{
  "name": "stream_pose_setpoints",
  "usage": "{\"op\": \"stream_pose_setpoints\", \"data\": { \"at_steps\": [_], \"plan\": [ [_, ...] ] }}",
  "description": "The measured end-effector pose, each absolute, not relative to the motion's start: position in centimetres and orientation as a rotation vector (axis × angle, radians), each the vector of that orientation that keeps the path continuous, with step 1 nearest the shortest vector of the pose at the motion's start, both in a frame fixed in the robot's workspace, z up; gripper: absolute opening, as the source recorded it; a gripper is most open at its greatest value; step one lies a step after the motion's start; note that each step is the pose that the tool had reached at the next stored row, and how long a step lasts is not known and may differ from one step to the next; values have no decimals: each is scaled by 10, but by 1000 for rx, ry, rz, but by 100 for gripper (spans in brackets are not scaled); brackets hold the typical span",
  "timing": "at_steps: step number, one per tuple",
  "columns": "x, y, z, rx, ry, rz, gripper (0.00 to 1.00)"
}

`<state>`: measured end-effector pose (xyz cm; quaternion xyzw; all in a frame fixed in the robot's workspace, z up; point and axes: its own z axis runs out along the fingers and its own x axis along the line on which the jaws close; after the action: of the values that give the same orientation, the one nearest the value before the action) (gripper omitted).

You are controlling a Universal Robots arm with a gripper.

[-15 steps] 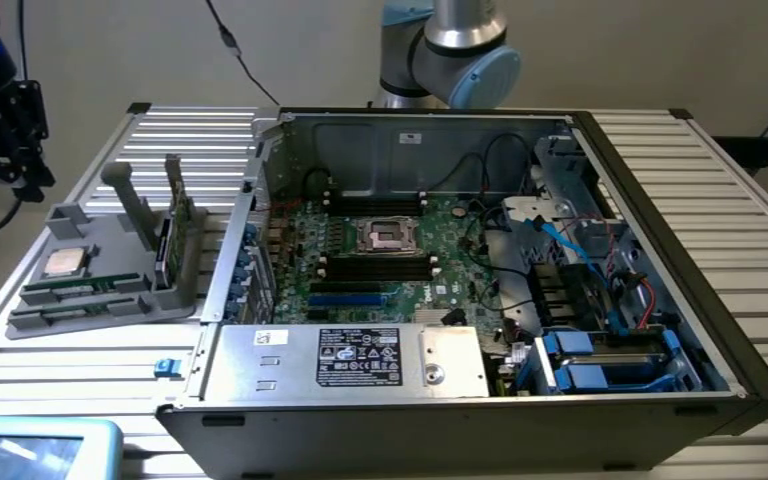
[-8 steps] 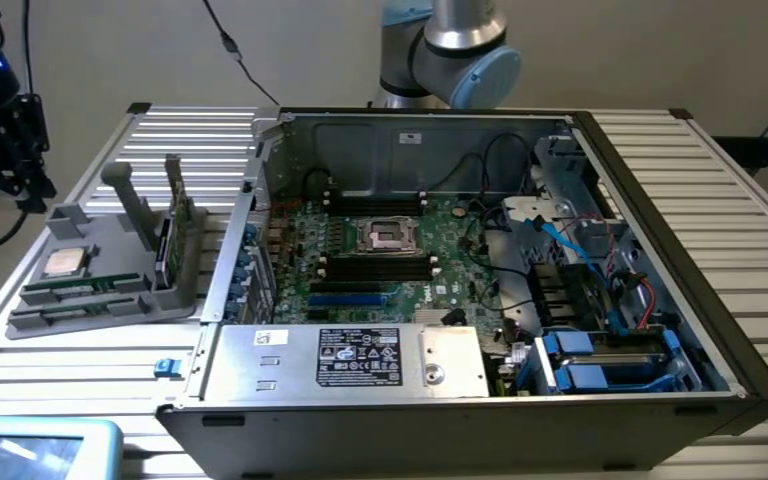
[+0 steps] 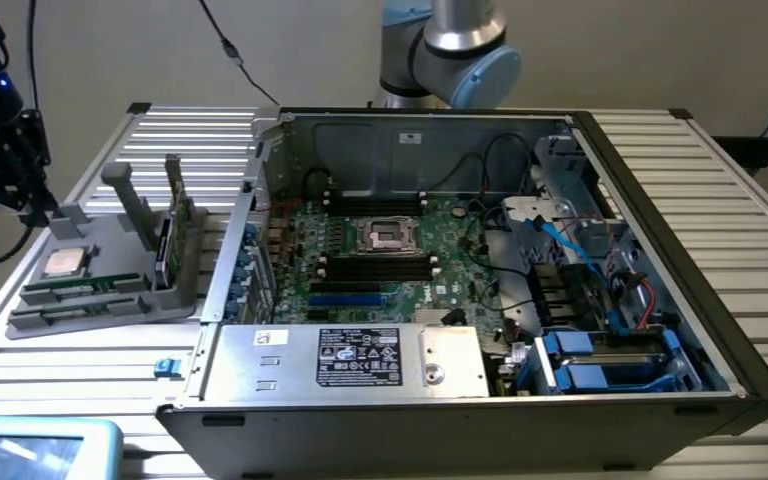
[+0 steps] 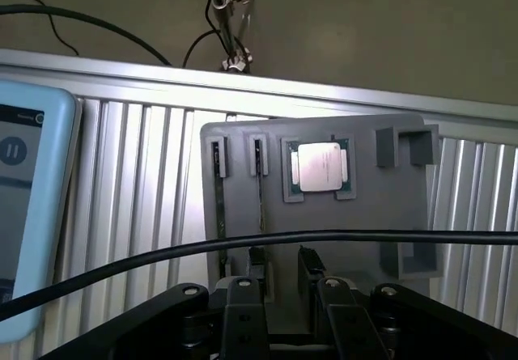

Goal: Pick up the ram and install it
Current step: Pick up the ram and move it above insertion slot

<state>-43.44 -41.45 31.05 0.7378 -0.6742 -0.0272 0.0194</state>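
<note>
Two green sticks are lying in the grey tray (image 3: 157,300) in the exterior view: the ram (image 3: 87,287), sitting just beside the silver processor (image 3: 64,262), and a second stick (image 3: 71,315) next to it. The gripper (image 3: 24,185) is hanging near the tray, with the ram lying below and ahead of its fingers, apart from them. The open computer case (image 3: 398,150) is sitting well away from the fingers, beyond the tray.

In the wrist view the gripper (image 4: 287,299) is looking onto the tray (image 4: 364,222), its fingers (image 4: 244,311) standing apart and holding nothing. The ram (image 4: 260,202) is showing edge-on in its slot, beyond the fingertips and closer to one finger than to the gap between them. The second stick (image 4: 218,206) is lying further out on that same side, and the processor (image 4: 320,167) is sitting ahead of the other finger.

I am judging this to be the approach for the pick, with the ram not yet lifted. A clean grasp is calling for the gap to be centred over the thin edge, with one finger coming down squarely on each side
</note>
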Motion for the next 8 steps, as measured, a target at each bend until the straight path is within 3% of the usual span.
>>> {"op": "stream_pose_setpoints", "data": {
  "at_steps": [8],
  "plan": [
    [-441,-419,297,2312,-2067,-84,30]
  ]
}}
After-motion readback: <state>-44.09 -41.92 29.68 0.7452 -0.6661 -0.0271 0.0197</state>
